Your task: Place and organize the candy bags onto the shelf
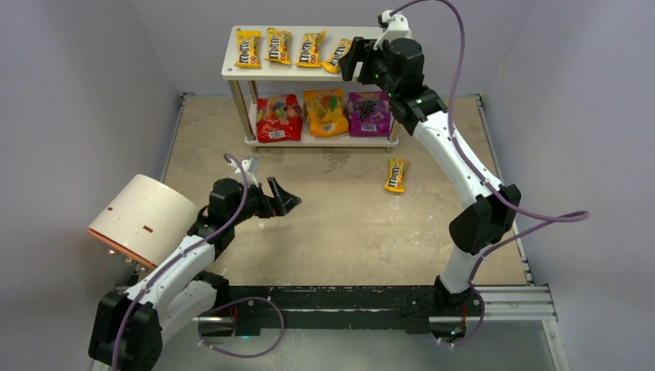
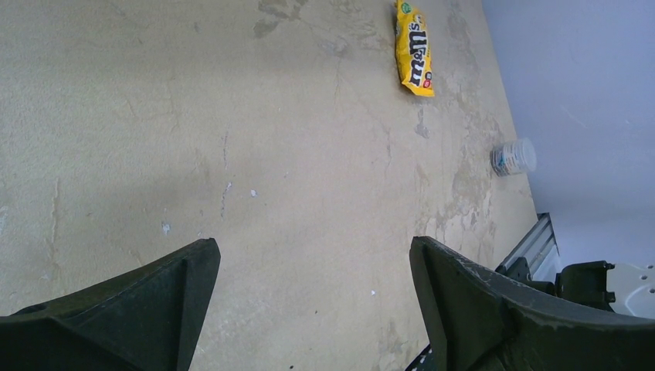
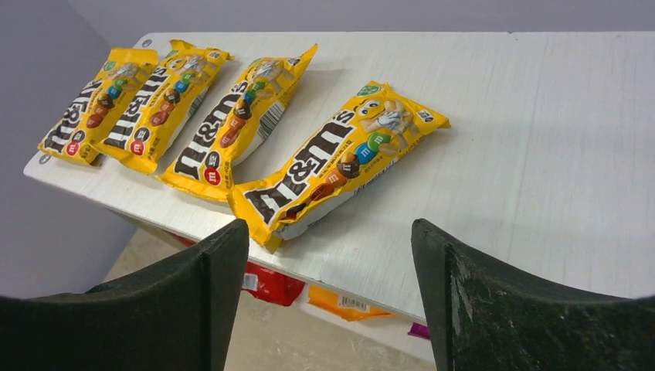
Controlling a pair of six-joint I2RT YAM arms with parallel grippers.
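Tan tabletop (image 2: 232,116): left tool (image 2: 313,247) wide open, empty. Over shelf (image 3: 541,116): right tool (image 3: 328,232) wide open, empty, near yellow packet (image 3: 340,158).

Your left pincer (image 1: 284,198) hangs low, close to its base, jaws spread wide. Your right arm (image 1: 456,158) stretches far forward, right pincer (image 1: 349,60) raised high, jaws likewise parted.

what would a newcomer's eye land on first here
The white two-tier shelf at the far side, bright with candy: four yellow M&M's packets on top, with a red pouch, an orange pouch and a purple pouch below. The right hand hovers open over the rightmost top packet. One stray yellow packet lies on the table in front.
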